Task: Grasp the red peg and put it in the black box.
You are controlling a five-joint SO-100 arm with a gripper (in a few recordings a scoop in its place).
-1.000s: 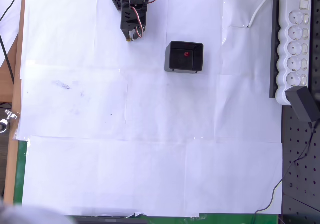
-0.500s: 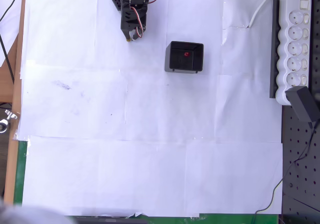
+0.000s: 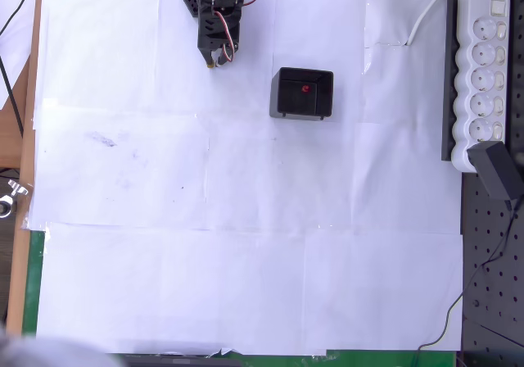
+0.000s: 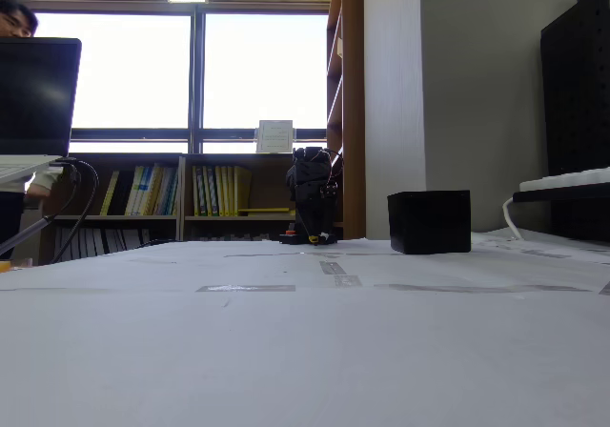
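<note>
Red peg lies in black box, apart from fingers, whose state is unclear

Office or lab: bookshelves, big windows, paper-covered table.

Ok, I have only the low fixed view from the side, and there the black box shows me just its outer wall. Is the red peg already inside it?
Observer: Yes. In the overhead view the red peg lies on the floor of the black box, close to the middle.
Operator: Good. And the gripper, is it above the box? From my side I cannot judge the depth.
Observer: No. In the overhead view the gripper is apart from the box, to its upper left, over the white paper. I cannot tell whether it is open or shut.
</note>
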